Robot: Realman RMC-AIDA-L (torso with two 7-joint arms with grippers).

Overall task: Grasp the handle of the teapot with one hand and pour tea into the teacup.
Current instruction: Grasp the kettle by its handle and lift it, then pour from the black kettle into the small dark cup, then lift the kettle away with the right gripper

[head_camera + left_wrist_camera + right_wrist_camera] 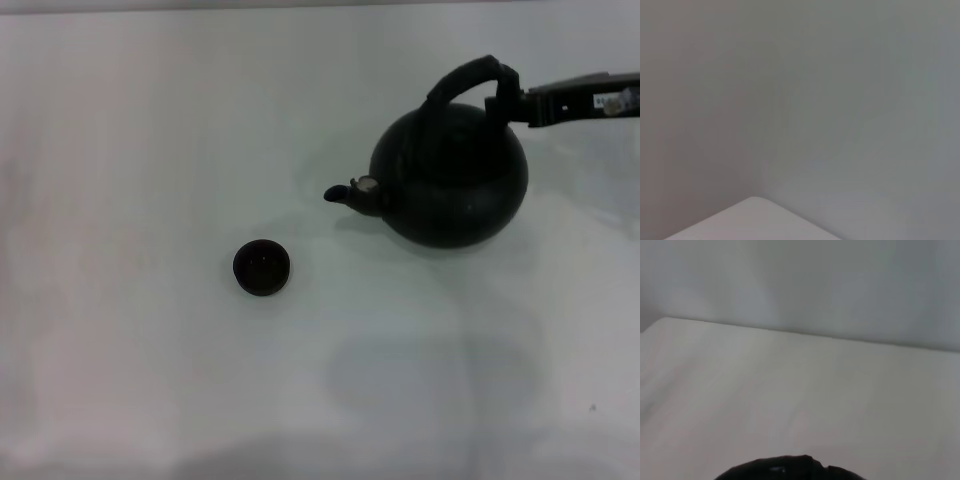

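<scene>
Nearest, the cup (pixel 262 267) sits alone on the white desk (pixel 120 330), well apart from the pot (pixel 450 172), whose spout (pixel 352 193) points left, above the cup. Farther back, the right tool (pixel 503 98) reaches in from the right and meets the handle (pixel 467 80); I cannot tell whether it has closed on it.

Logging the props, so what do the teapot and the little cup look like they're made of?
Teapot: likely cast iron, matte black and dull. Handle: black, material unclear. Teacup: dark, perhaps glazed ceramic, with faint sheen inside. The right gripper is at the handle.
</scene>
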